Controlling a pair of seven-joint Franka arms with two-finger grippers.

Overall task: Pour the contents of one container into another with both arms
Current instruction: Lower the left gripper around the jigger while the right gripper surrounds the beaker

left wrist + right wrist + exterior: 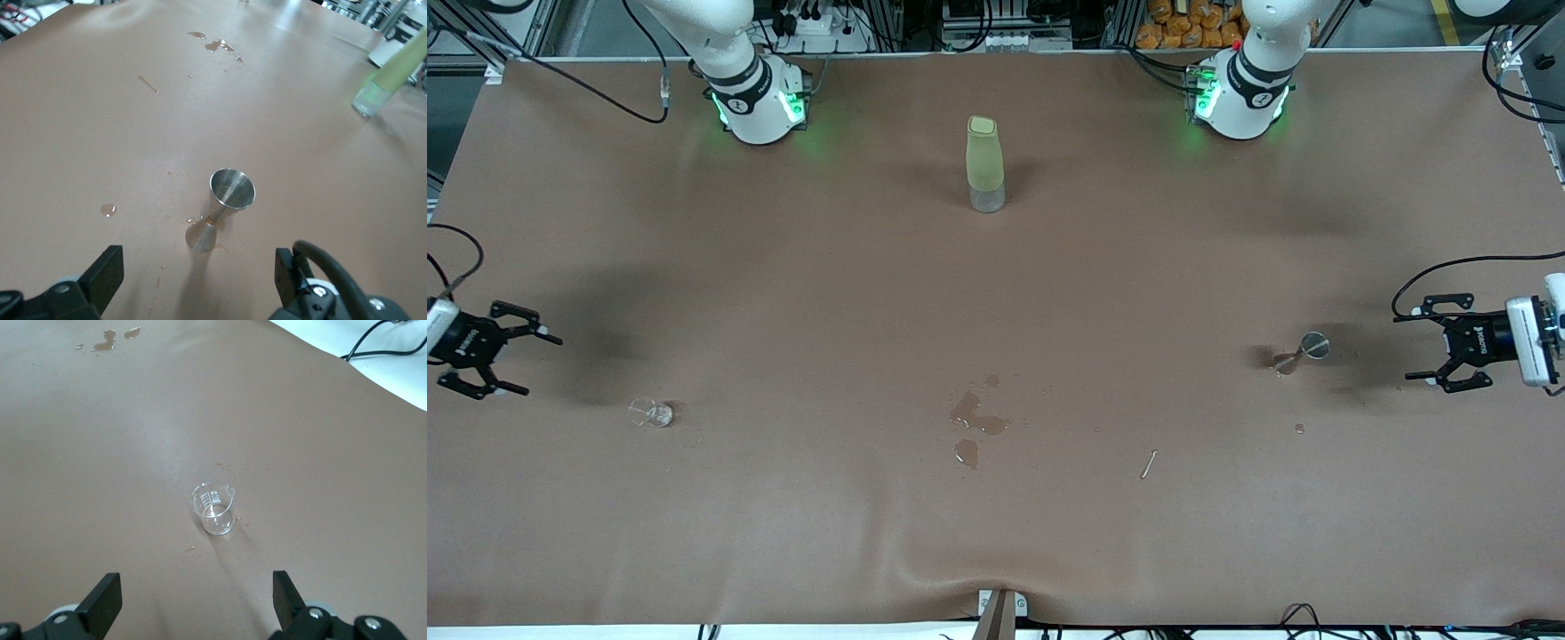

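Nearest the front camera on the brown bench lies a thin wet streak, and close by, around the middle of the bench, a cluster of wet patches, with one stray drop toward the left arm's end; whether these are spilled liquid from pouring cannot be confirmed. Slightly farther from the camera, toward the right arm's end, the tiny glass cup stands upright and untouched; the right wrist view shows printed marks on its wall, and no contents can be made out. Farther again, toward the left arm's end, the metal measuring cup stands upright on its narrower base, mouth upward, apparently so placed to receive the pour. The right gripper hangs well above the bench at its own end, fingers spread fully apart and holding nothing, its opening turned toward the glass cup, evidently lined up for an approach. The left gripper is likewise fully spread and empty at its end of the bench, facing the measuring cup just beside it. Each cup sits well apart from the other, one per arm, which suits a two-handed pour; no grasp has yet been made. Farthest off, between the two arm bases, a tall pale-green bottle stands upright, clear of both grippers.
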